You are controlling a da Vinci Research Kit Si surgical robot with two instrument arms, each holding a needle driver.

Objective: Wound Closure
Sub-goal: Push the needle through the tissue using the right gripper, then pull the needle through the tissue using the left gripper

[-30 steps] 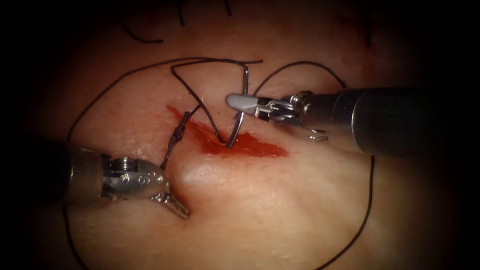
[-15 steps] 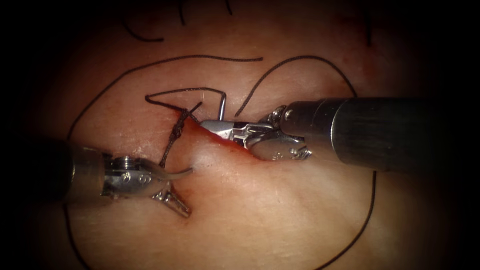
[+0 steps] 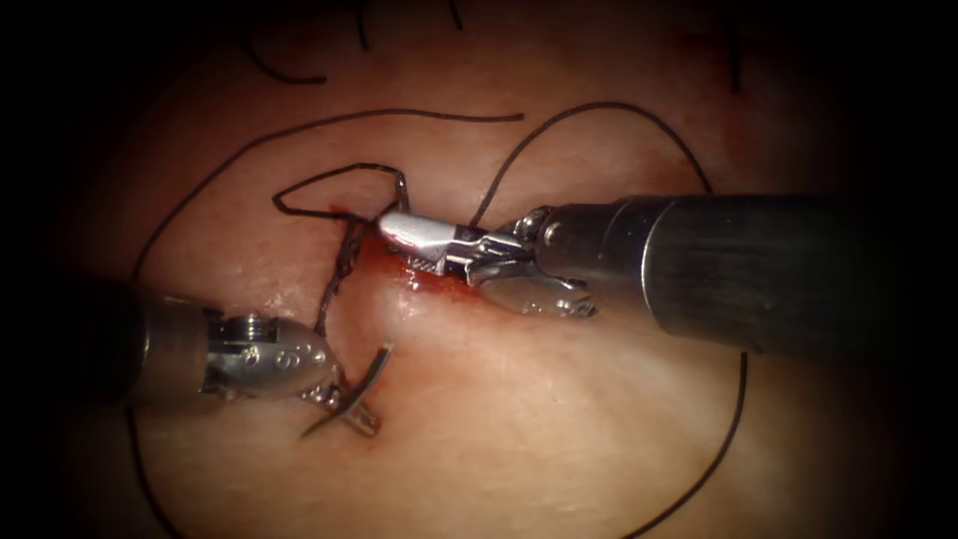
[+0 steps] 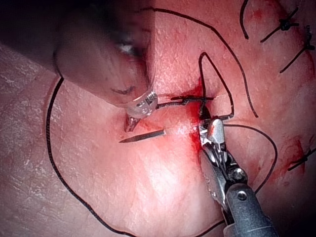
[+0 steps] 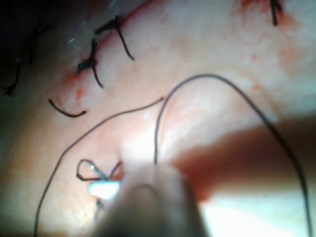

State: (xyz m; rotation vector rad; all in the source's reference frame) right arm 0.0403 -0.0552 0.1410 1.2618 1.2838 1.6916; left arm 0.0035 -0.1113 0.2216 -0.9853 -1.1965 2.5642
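Needle [image 3: 351, 391] emerges from the tissue [image 3: 559, 419] on the near side of the cut [image 3: 399, 262], its tip beside the left tool [image 3: 344, 404], whose jaws stand apart; the right tool [image 3: 419, 238] stays clamped on its tail in the cut. Following the curve seems wisest.

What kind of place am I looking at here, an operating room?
Probably a surgical training bench, not an operating room: two robot tools work on a slab of tissue, a curved needle pokes out below its cut, and dark thread loops around.
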